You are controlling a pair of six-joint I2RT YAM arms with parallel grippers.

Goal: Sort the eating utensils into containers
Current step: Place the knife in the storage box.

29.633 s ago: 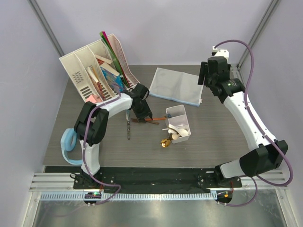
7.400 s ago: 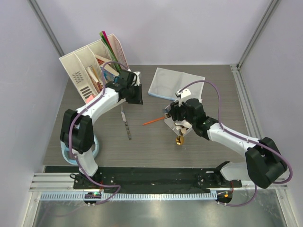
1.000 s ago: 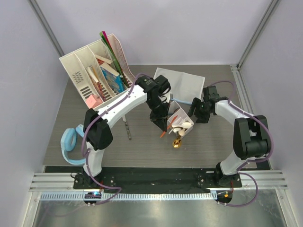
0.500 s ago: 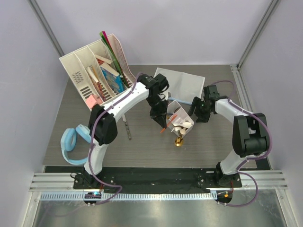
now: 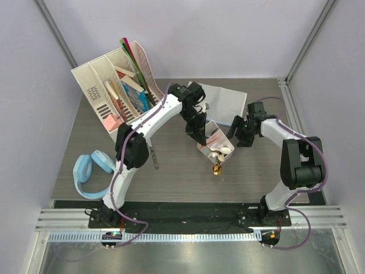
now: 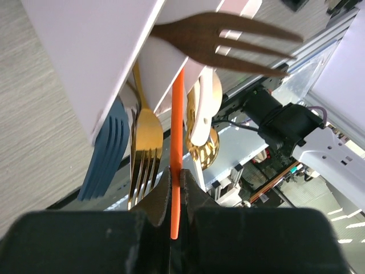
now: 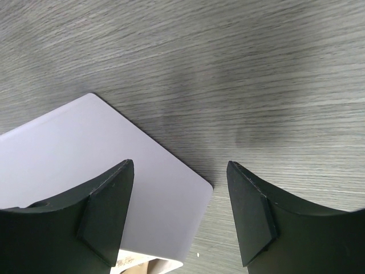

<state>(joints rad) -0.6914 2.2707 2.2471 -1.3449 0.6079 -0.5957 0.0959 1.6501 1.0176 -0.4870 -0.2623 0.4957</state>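
Observation:
My left gripper (image 6: 177, 181) is shut on the thin orange handle (image 6: 177, 125) of a utensil, which points into the white container (image 6: 97, 45). In the top view the left gripper (image 5: 201, 137) hangs over the container's (image 5: 221, 137) near-left side. In the left wrist view a gold fork (image 6: 144, 154), a blue fork (image 6: 105, 154), a white spoon (image 6: 204, 114) and a dark wooden fork (image 6: 228, 37) show at the box. A gold spoon (image 5: 215, 169) sticks out of the box over its near end. My right gripper (image 7: 179, 171) is open, astride the container's corner (image 7: 85, 165).
A silver knife (image 5: 153, 153) lies on the table left of the box. A grey-blue cloth (image 5: 225, 101) lies behind it. A white file organiser (image 5: 111, 85) with books stands at the back left, and blue headphones (image 5: 91, 170) lie at the near left.
My left gripper has carried the orange-handled piece from the box's left side up over the box. The right gripper has come down to the box's right side.

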